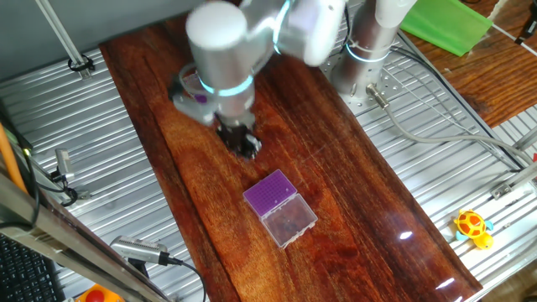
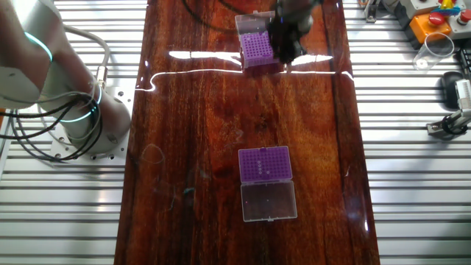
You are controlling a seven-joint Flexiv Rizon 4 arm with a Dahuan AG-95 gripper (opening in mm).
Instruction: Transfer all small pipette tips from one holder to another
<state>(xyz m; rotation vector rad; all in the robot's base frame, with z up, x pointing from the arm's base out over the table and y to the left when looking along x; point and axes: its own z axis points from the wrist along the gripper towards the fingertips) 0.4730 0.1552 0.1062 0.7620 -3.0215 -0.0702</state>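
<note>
- Near box (image 2: pixel 266 163): purple insert with its clear lid (image 2: pixel 269 200) hinged open at 6 o'clock, lying flat on the wood table (image 2: pixel 191 132). In the other fixed view we see a few pale specks on the insert, which we read as tips (image 2: pixel 266 165); too small for us to count.
- Far box (image 2: pixel 257 50), at 12 o'clock from the near one and well apart: purple insert partly hidden by the gripper (image 2: pixel 285 48).
- The gripper hangs blurred over the far box's 3 o'clock edge. We cannot tell how wide the fingers stand, nor whether a tip is between them.
- Progress, our judgement: transfer is underway, not finished. We cannot tell which box is source and which is target, so the share moved stays unknown.
- Left to do: remaining tips, one at a time.
</note>
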